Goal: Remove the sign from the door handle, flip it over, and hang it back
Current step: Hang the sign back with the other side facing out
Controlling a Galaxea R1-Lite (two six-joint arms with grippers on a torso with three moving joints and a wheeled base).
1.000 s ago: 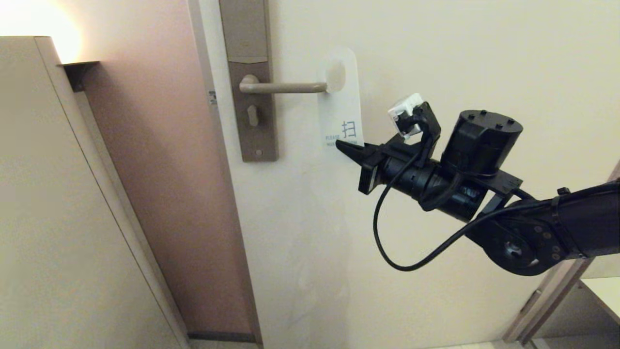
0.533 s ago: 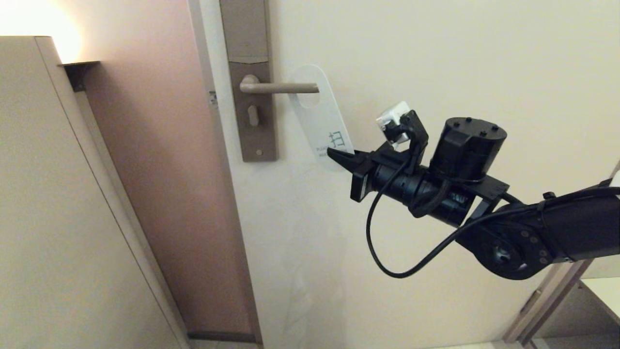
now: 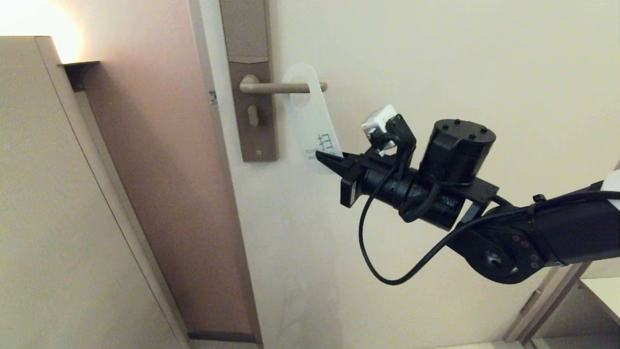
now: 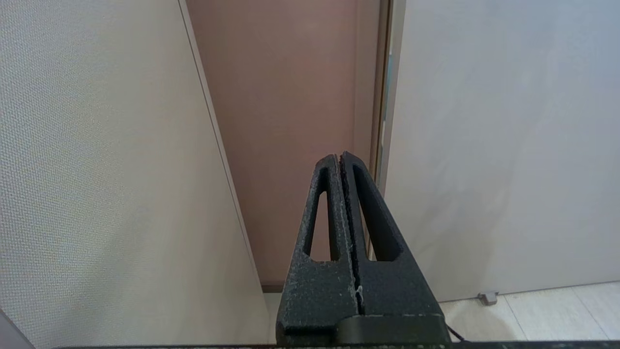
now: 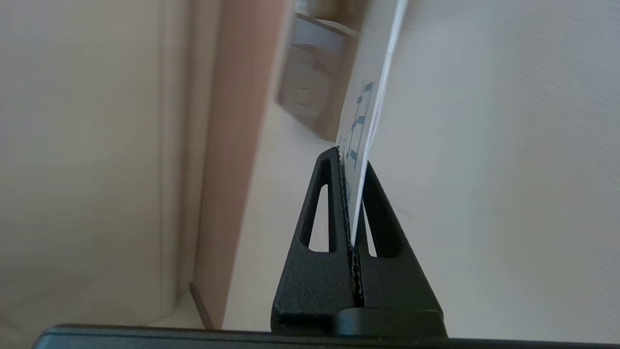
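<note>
While my right fingers (image 3: 323,157) clamp its bottom edge, the thin white card sign (image 3: 310,116) feels light, bendy, slippery.

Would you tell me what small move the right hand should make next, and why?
Probably release. The sign shows its white face, and the door handle passes through its hole, its tip showing beyond the card. The right hand grips only the tilted sign's lower end, so letting go should let it hang straight.

1. Head view: looks down at the door (image 3: 436,58) from above and some way off.
2. Left wrist view: low, near the floor (image 4: 542,315), facing the door.
3. Right wrist view: very close behind the sign (image 5: 368,97) (shared with the head view).
</note>
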